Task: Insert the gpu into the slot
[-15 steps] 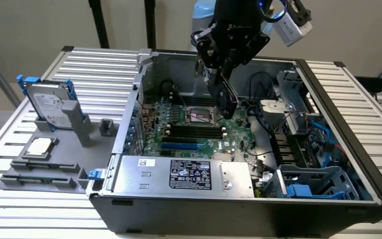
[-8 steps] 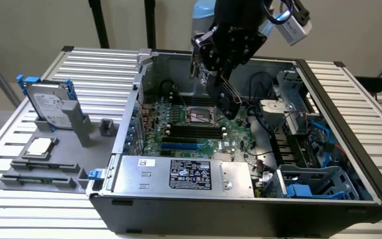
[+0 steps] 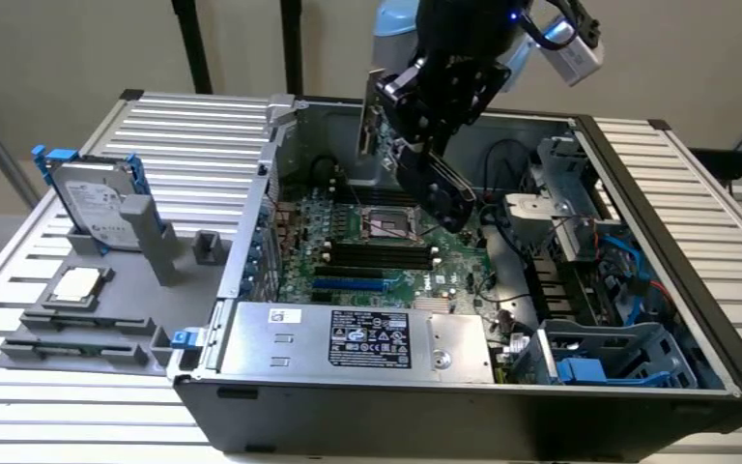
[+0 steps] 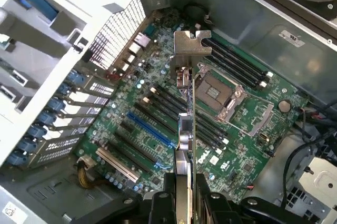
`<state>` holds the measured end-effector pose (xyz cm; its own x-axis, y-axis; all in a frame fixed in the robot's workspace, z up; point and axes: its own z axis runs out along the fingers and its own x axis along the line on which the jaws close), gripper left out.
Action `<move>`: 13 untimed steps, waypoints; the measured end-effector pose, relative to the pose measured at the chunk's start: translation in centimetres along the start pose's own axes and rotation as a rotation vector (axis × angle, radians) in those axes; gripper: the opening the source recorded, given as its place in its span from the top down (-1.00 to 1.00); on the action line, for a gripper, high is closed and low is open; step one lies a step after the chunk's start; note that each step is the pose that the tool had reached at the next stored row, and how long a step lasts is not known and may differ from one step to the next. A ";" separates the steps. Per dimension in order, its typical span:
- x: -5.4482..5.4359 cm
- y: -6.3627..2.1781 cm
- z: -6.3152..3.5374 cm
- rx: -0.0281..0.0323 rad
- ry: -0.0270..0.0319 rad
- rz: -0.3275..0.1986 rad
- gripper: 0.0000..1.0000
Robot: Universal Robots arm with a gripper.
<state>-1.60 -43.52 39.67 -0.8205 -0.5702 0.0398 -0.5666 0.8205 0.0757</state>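
My gripper hangs above the open computer case and is shut on the gpu, which it holds tilted in the air over the motherboard. In the wrist view the gpu appears edge-on between the fingers of the gripper, its silver end bracket at the far end. The slot is a bright-blue strip on the green board, near the power-supply box. In the wrist view the slot lies below and to one side of the card, apart from it.
A grey labelled power-supply box fills the case's front. Black memory slots and the CPU socket lie behind the blue strip. Cables and a drive cage crowd the exterior view's right. A hard drive stands outside the case.
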 end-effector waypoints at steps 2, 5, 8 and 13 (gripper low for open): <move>0.0 -0.01 0.06 0.0014 0.0027 -0.035 0.48; 0.0 -0.01 0.15 0.0037 0.0070 -0.091 0.48; 0.0 -0.02 0.25 0.0058 0.0109 -0.143 0.48; 0.0 -0.03 0.41 0.0094 0.0179 -0.235 0.48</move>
<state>-1.60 -43.53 39.26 -0.6648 -0.7459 0.0399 -0.7424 0.6657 0.0756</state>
